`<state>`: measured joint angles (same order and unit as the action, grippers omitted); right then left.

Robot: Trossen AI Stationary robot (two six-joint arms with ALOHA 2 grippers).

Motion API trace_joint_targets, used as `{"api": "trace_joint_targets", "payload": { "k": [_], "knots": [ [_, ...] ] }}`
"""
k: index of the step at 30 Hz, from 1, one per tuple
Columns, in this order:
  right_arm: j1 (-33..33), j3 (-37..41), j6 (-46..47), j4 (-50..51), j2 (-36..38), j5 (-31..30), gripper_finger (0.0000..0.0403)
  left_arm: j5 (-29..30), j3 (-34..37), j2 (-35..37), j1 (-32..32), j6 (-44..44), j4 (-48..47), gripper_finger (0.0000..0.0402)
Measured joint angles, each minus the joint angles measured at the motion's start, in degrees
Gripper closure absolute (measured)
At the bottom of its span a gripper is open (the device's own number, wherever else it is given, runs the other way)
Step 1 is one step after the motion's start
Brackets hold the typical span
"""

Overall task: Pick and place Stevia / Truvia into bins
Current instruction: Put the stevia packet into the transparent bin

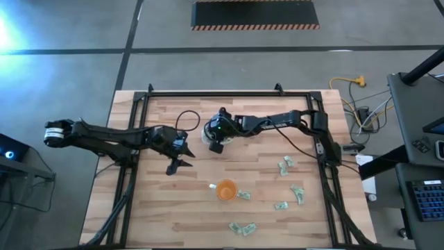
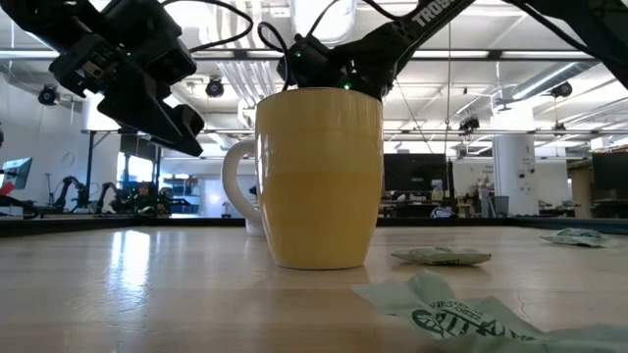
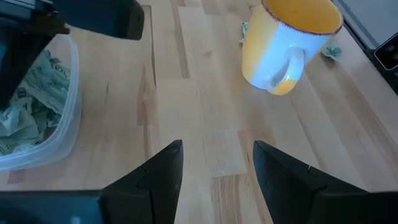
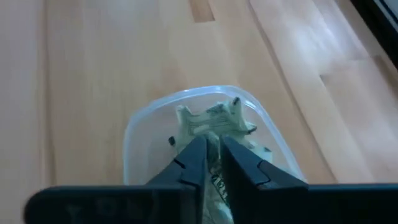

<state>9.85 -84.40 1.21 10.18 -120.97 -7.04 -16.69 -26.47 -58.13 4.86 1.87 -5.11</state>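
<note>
Hovering above the clear tub (image 1: 208,133) near the surface's (image 1: 173,222) far edge, the right pincer (image 1: 216,146) reached in the high view. Its wrist view showed narrowly parted fingers (image 4: 193,163) pinching a sachet (image 4: 214,124) over the tub (image 4: 140,134). The left pincer (image 3: 214,168) gaped empty.

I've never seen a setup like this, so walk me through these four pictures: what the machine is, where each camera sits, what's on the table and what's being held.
Two dark robot arms work at a wooden table. One camera looks straight down, one sits at table-top height, and one rides on each wrist. The right gripper hangs over a clear plastic tub already holding sachets, its fingers pinching a green-and-white sweetener sachet. The left gripper hovers open and empty above bare wood beside the tub. A yellow mug stands mid-table, with more loose sachets scattered near it and toward the right arm's side.
</note>
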Motion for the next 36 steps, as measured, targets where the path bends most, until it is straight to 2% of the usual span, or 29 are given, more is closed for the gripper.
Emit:
{"api": "trace_joint_targets", "payload": {
  "k": [9, 15, 19, 27, 30, 36],
  "knots": [
    [-0.1, -0.5, -2.1, 0.0, 0.6, 1.1, 0.0274, 0.0, 0.6, 0.0, 0.0, 0.0, 0.3, 0.0223],
    [-0.8, -0.5, -3.2, 4.8, 4.4, 1.3, 0.0242, 0.0, 0.7, 0.0, 0.0, 0.0, 0.3, 0.0223],
    [-1.5, -0.3, -0.4, 15.3, 9.2, 1.1, 0.024, 0.0, 0.8, 0.0, 0.0, 0.0, 0.1, 0.0223],
    [-5.7, 1.8, 12.8, 38.3, 19.8, 1.1, 0.0257, 0.0, 1.6, 0.0, 0.0, 0.0, 0.2, 0.0223],
    [-8.7, 4.4, 17.3, 42.5, 23.5, 1.1, 0.0264, 0.0, 1.7, 0.0, 0.0, 0.0, 0.4, 0.0223],
    [-16.1, 13.4, 24.8, 42.3, 30.9, 0.7, 0.0275, 0.0, 1.7, 0.0, 0.0, -0.1, 0.5, 0.0223]
  ]
}}
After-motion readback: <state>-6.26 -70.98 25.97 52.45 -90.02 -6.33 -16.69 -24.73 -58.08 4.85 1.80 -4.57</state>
